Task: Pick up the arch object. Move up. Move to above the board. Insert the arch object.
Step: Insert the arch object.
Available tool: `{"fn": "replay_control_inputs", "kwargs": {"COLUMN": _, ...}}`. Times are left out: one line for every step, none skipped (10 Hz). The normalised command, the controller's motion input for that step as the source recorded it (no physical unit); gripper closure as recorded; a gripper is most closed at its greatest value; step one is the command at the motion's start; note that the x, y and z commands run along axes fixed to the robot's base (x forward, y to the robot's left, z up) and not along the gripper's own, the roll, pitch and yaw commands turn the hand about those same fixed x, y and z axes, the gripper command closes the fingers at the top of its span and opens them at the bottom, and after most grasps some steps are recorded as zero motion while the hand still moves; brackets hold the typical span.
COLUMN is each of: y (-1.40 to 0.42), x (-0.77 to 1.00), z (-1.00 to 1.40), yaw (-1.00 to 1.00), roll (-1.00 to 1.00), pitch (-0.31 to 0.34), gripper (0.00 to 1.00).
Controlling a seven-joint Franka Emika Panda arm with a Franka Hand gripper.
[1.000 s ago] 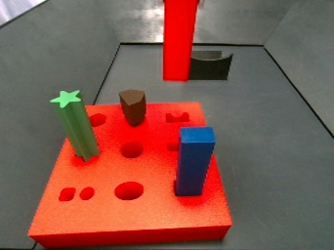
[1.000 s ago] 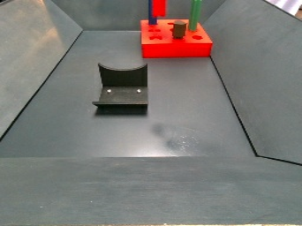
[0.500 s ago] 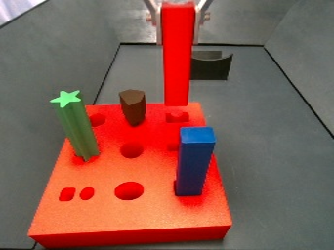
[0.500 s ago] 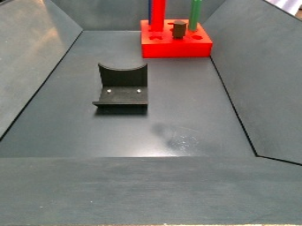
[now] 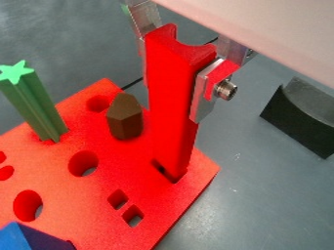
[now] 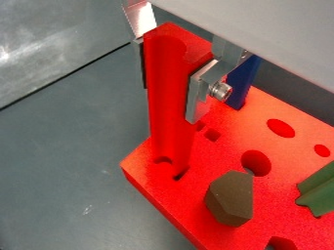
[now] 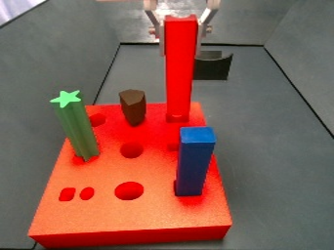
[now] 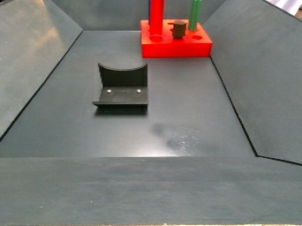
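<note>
The arch object (image 7: 179, 68) is a tall bright red post standing upright with its lower end just above a hole at the far edge of the red board (image 7: 156, 210). My gripper (image 7: 181, 14) is above the board, shut on the post's top. In both wrist views the silver fingers (image 5: 209, 83) (image 6: 200, 90) press the post (image 5: 170, 107) (image 6: 170, 107) from two sides. The gripper (image 5: 177, 59) (image 6: 170, 61) sits around the notched top. The board (image 5: 163, 200) (image 6: 183, 195) lies under it. In a side view the post (image 8: 154, 13) and board (image 8: 177, 44) are far away, and the gripper is cut off.
On the board stand a green star post (image 7: 76, 127), a brown hexagonal peg (image 7: 132, 107) and a blue square post (image 7: 194, 161). The dark fixture (image 8: 122, 86) (image 7: 213, 65) stands on the grey floor away from the board. Sloping grey walls surround the floor.
The gripper has come down with the red post. The post's lower end was above and behind the board and is now just above the hole at the board's far edge.
</note>
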Motion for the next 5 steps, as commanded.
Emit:
{"fn": "replay_control_inputs", "kwargs": {"y": 0.0, "x": 0.03, "z": -0.2, "yaw": 0.12, "roll": 0.05, "pitch": 0.0, "gripper": 1.0}}
{"fn": "replay_control_inputs", "kwargs": {"y": 0.0, "x": 0.0, "z": -0.2, "yaw": 0.12, "roll": 0.06, "pitch": 0.0, "gripper": 1.0}}
{"fn": "replay_control_inputs", "kwargs": {"y": 0.0, "x": 0.0, "z": -0.21, "yaw": 0.11, "roll": 0.05, "pitch": 0.0, "gripper": 1.0}}
{"fn": "replay_control_inputs", "kwargs": {"y": 0.0, "x": 0.05, "z": -0.2, "yaw": 0.11, "roll": 0.02, "pitch": 0.0, "gripper": 1.0}}
{"fn": "replay_control_inputs", "kwargs": {"y": -0.07, "x": 0.14, "z": -0.15, "yaw": 0.09, "roll": 0.0, "pitch": 0.0, "gripper": 1.0}}
